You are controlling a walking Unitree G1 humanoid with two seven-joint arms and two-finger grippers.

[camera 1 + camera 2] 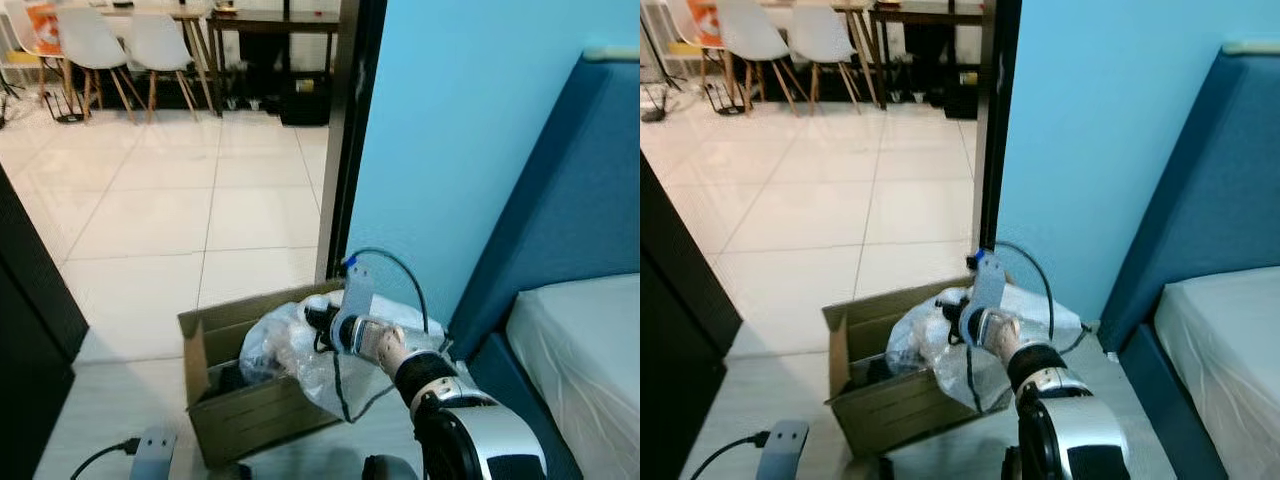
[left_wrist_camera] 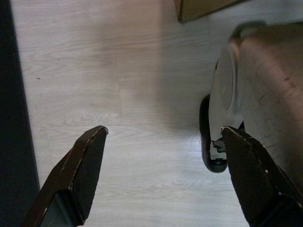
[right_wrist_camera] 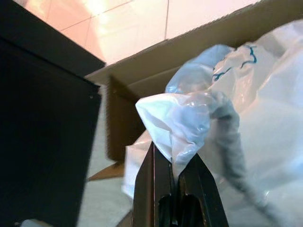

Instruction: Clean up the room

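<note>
A crumpled white plastic bag hangs over an open cardboard box on the floor in front of me. My right gripper is shut on a bunched fold of the plastic bag, holding it above the box. The right arm reaches forward from the lower right. My left gripper hangs low over pale wood flooring, open, with nothing between its fingers.
A black door frame and a light blue wall stand behind the box. A blue bed with a white mattress is at the right. Dark furniture is at the left. White chairs and a table stand far across the tiled floor.
</note>
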